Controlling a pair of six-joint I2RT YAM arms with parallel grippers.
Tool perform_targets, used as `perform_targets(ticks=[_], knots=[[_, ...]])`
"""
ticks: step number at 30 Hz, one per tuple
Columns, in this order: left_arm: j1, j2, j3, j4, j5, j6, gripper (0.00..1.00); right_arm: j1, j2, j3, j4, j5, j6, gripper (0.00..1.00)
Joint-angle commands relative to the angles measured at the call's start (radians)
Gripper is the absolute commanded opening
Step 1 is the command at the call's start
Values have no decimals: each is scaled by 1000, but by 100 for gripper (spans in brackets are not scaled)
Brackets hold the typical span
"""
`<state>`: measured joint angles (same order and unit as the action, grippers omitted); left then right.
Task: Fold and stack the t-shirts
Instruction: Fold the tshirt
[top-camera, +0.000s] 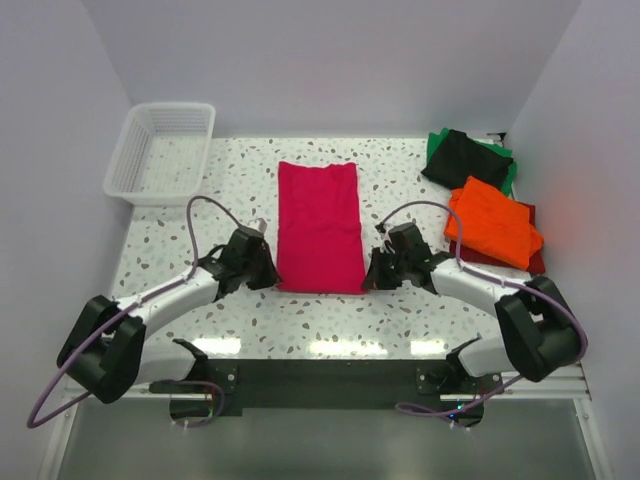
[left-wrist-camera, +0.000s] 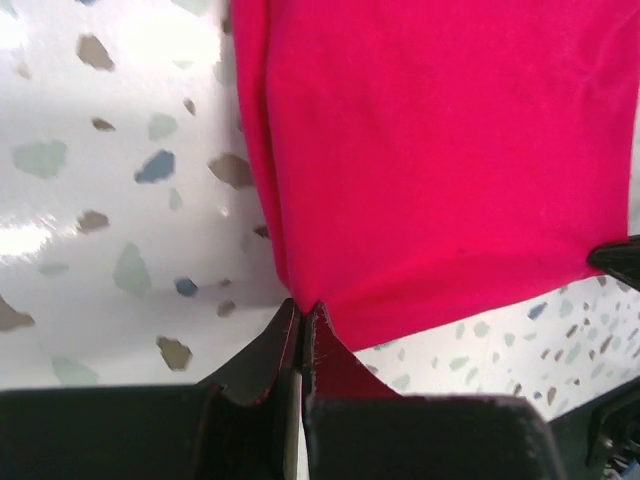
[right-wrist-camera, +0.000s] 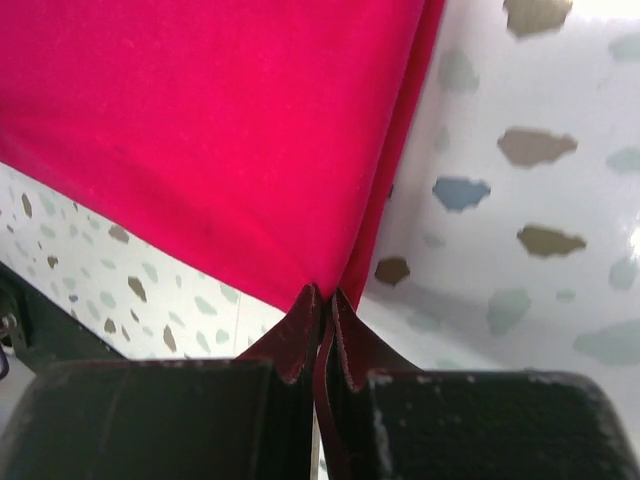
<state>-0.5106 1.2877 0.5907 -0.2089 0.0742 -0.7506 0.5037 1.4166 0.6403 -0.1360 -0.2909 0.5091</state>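
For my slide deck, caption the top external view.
Left gripper and right gripper pinch the near corners of the crimson-pink t-shirt.

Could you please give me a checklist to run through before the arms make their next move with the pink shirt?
1. Left gripper jaws shut on the pink shirt at its near left corner: ok.
2. Right gripper jaws shut on its near right corner: ok.
3. Every cloth layer caught in each pinch: cannot tell.
4. Shirt lying flat as a long strip: ok.
5. Nothing resting on top of it: ok.
6. Orange shirt and basket apart from it: ok.
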Motion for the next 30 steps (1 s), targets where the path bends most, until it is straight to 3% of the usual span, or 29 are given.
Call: perform_targets(ticks=[1, 8, 14, 19, 30], knots=[[-127, -100, -20, -124, -125, -94, 0, 24, -128, -79, -89, -16, 20, 0], [-342, -229, -69, -228, -260, -328, 0, 140, -321, -143, -206, 44, 81, 0], [-535, -324, -31, -431, -453, -558, 0, 199, -494, -156, -333, 93, 118, 0], [-669, -300, 64, -632, -617, -760, 0, 203, -597, -116, -433, 150, 115, 0], [-736, -159, 328, -825, -838, -849, 0, 203, -590, 59, -522, 242, 74, 0]])
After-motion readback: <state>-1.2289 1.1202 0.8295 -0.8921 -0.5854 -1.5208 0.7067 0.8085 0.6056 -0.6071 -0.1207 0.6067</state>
